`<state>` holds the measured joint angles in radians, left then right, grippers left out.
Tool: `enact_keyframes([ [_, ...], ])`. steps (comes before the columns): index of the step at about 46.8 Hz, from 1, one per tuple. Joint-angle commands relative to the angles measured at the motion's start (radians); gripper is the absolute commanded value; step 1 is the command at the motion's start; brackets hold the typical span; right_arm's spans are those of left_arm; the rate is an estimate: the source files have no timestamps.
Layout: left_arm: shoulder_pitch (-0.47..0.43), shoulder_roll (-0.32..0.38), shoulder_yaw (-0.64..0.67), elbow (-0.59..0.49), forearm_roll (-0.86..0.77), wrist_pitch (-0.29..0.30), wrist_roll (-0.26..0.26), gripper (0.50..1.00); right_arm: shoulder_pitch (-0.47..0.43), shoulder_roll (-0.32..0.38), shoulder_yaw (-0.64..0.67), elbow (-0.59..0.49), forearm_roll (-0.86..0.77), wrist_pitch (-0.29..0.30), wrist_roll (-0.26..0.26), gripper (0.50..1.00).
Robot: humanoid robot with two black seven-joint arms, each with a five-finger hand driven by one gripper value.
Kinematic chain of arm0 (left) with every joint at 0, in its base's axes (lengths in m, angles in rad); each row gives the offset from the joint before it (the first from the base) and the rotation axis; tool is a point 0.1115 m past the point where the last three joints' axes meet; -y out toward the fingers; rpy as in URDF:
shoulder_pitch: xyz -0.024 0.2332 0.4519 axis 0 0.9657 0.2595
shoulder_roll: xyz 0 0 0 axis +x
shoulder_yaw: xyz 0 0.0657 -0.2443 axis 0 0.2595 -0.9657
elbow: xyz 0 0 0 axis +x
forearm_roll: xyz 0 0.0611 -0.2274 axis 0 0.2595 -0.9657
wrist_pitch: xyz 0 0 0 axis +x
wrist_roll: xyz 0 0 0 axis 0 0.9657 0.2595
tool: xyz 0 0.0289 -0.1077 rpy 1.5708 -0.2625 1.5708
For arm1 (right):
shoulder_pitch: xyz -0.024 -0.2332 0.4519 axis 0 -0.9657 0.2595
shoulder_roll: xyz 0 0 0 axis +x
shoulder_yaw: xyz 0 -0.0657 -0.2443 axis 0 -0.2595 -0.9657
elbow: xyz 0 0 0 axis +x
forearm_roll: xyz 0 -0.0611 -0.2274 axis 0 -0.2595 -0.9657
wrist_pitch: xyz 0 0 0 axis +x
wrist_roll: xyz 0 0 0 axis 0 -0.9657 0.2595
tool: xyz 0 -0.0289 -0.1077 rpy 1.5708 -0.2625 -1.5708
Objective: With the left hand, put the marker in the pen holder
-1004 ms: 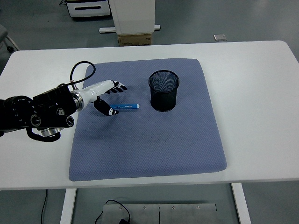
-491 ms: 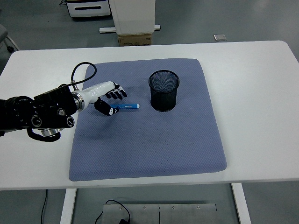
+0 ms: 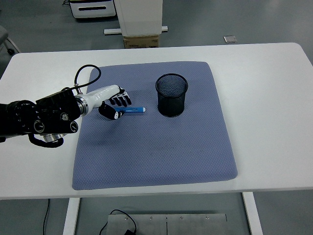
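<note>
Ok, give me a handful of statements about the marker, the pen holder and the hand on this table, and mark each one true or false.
1. The blue marker lies flat on the grey-blue mat. True.
2. The marker is already inside the black mesh pen holder. False: it lies on the mat to the holder's left, apart from it.
3. The left hand is at the marker's left end, its fingers curling over it. True.
4. The pen holder has tipped onto its side. False: it stands upright on the mat.
5. The right hand is reaching over the mat. False: no right hand is in view.
</note>
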<state>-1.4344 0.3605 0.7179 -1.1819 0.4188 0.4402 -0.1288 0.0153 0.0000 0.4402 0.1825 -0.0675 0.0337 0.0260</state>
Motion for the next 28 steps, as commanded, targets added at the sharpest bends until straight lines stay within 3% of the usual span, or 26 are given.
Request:
enact_keyframes([
  [1,0.000,0.000,0.001,-0.001,0.000,0.000,0.000,0.616,0.000,0.000,0.000,0.000,0.000,0.000,0.000,1.000],
  [4,0.000,0.000,0.011,0.001,0.000,-0.003,0.000,0.590,0.000,0.000,0.000,0.000,0.000,0.000,0.000,1.000],
  [8,-0.001,-0.003,0.023,0.001,0.000,-0.005,0.000,0.502,0.000,0.000,0.000,0.000,0.000,0.000,0.000,1.000],
  [28,-0.009,-0.011,0.024,0.014,0.000,-0.005,0.000,0.500,0.000,0.000,0.000,0.000,0.000,0.000,0.000,1.000],
])
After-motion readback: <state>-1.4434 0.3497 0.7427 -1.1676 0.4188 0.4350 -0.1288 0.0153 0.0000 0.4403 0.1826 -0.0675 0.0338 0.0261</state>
